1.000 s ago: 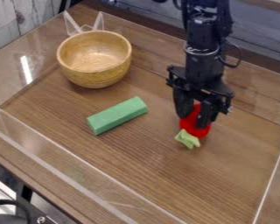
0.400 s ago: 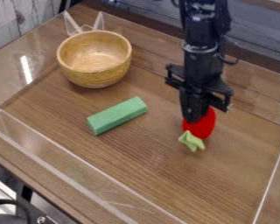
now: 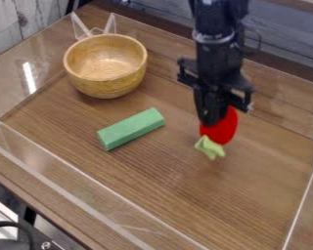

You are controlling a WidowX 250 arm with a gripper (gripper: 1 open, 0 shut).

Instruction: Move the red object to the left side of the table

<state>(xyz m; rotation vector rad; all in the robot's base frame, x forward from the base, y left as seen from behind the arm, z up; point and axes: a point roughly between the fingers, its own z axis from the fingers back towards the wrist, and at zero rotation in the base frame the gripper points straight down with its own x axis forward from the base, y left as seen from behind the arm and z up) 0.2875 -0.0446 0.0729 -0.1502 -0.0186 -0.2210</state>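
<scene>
Brown wood-grain table (image 3: 146, 200) lies under the rounded red object (image 3: 226, 127) clamped in the gripper (image 3: 218, 118).

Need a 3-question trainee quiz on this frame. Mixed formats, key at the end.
1. True or false: the gripper is shut on the red object.
2. What sits at the back left of the table in the camera view? A) wooden bowl B) metal pan C) blue cup
3. Fill in: in the camera view, the green block lies to the ___ of the red object.
Key: 1 true; 2 A; 3 left.
</scene>
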